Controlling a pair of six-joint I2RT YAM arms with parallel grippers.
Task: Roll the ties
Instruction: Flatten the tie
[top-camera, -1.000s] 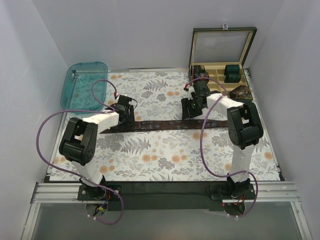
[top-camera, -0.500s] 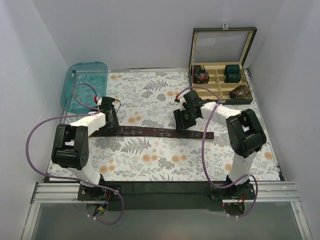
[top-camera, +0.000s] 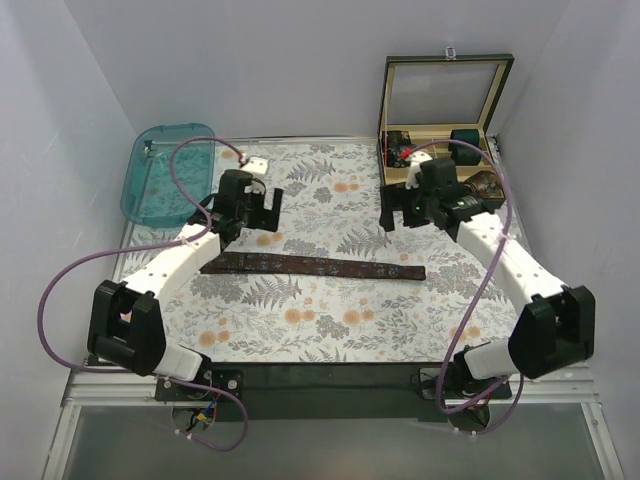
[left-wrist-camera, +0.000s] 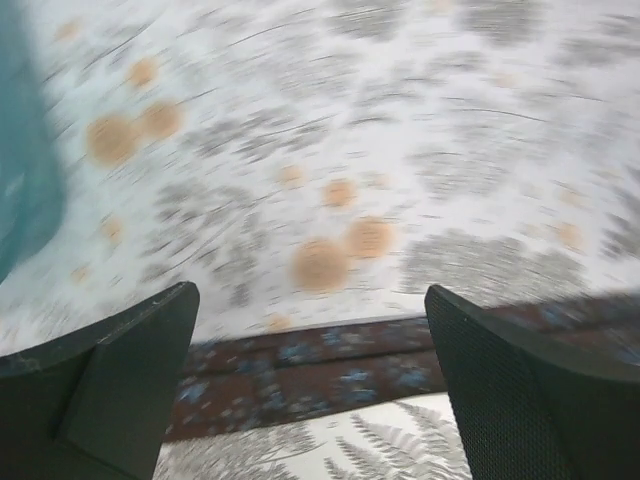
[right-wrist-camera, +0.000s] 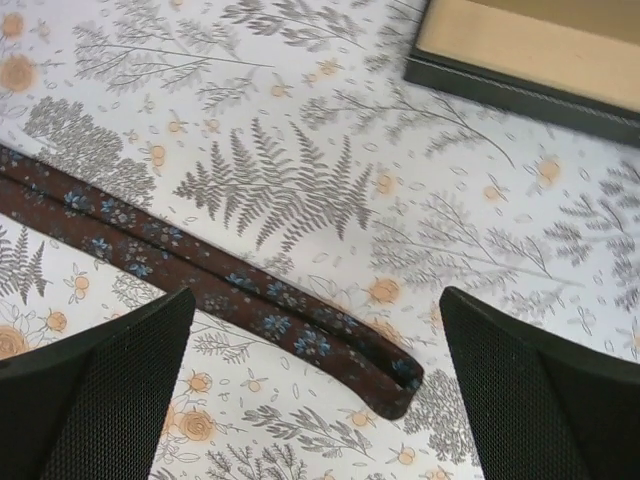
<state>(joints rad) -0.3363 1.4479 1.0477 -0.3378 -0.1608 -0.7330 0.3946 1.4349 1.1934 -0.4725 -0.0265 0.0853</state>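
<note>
1. Top view: the tie (top-camera: 310, 266) is laid flat as a long strip across the floral cloth (top-camera: 330, 330), unrolled. The left gripper (top-camera: 262, 208) and right gripper (top-camera: 398, 212) are held above and behind it, apart from it. The right one is close to the box (top-camera: 447, 160), so a knock on its front wall is a risk on any backward swing.
2. Left wrist (blurred): the left gripper (left-wrist-camera: 310, 295) is spread wide with nothing held. The tie (left-wrist-camera: 300, 365) is seen low between the fingers (left-wrist-camera: 110, 390). Risk: cloth gets pinched along with the tie if the descent is too deep.
3. Right wrist: the right gripper (right-wrist-camera: 318, 300) is wide open and empty. The tie (right-wrist-camera: 200, 275) looks doubled lengthwise, with its end just ahead. Risk: only the top layer gets caught, the fold splits and the roll goes skewed.
</note>
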